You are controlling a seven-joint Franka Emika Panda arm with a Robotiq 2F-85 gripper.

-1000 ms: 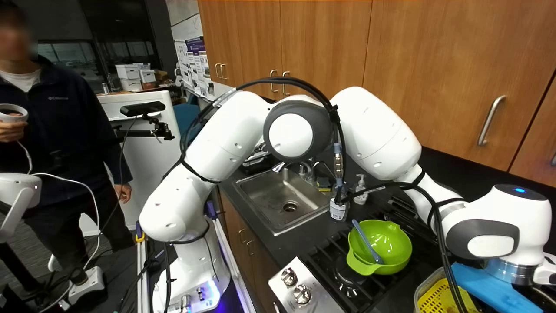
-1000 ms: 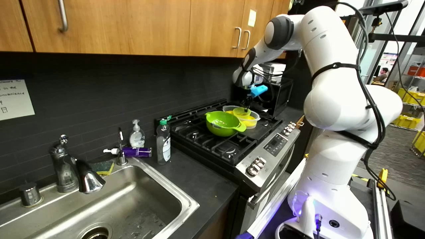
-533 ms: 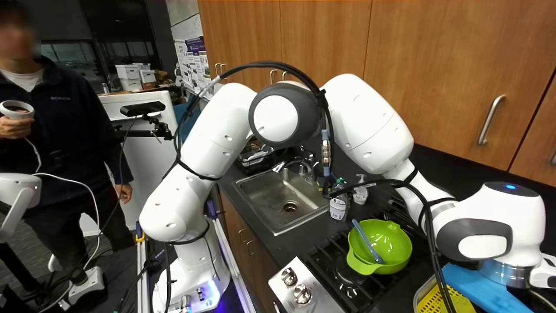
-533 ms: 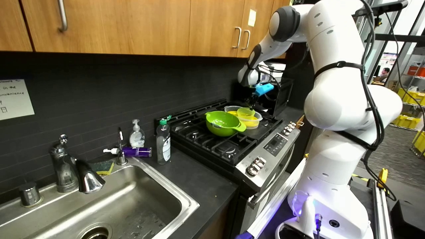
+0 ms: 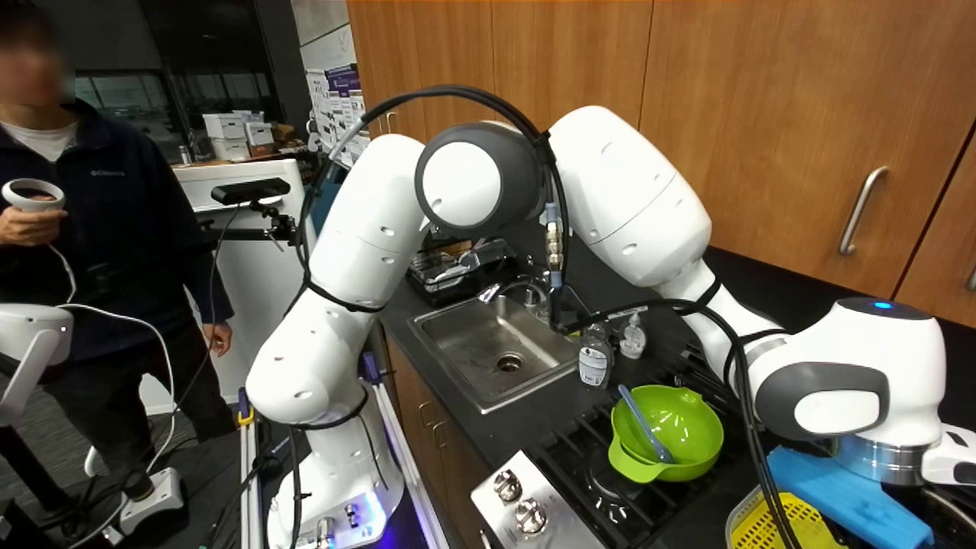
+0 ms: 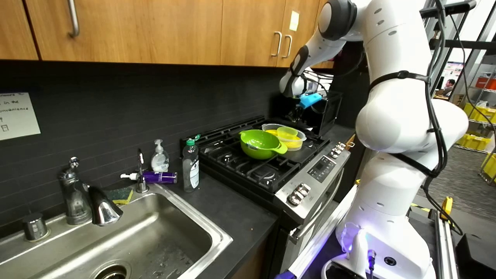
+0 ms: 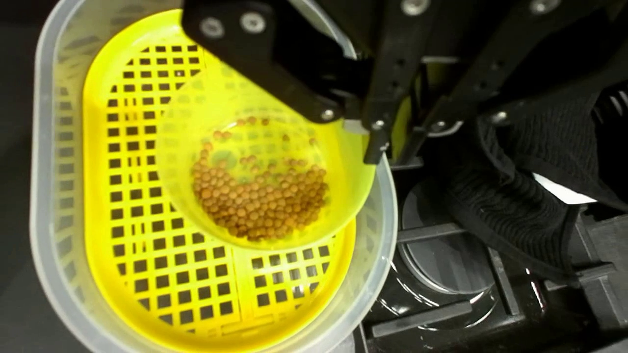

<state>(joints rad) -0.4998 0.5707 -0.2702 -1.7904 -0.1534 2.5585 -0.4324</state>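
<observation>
- In the wrist view, a small yellow bowl point(image 7: 343, 196) is seated inside a clear tub point(image 7: 43, 196), toward 3 o'clock. Its 3 o'clock rim is met by the tool point(image 7: 391, 157), whose fingers are pressed nearly together; yellow is seen in the slit, so the rim appears to be pinched, though this cannot be confirmed from the exterior views.
- Brown balls point(image 7: 260, 206) are heaped toward the bowl's 6 o'clock side. They could be spilled if the bowl were tipped by so one-sided a hold, or if the rim were let slip.
- Under the bowl, a yellow tray point(image 7: 95, 162) is pierced with square holes, where spilled balls might be caught. The tub could be dragged if its wall were snagged by the bowl.
- At the tub's 8 o'clock, in an exterior view, a green bowl point(image 6: 259, 153) is set on the stove point(image 6: 306, 209); it could be knocked by a shoved tub.
- On a wall note point(image 6: 17, 116) at 9 o'clock, "in the" and a clipped "onvenience" can be read; the soap bottle's point(image 6: 190, 166) label cannot.
</observation>
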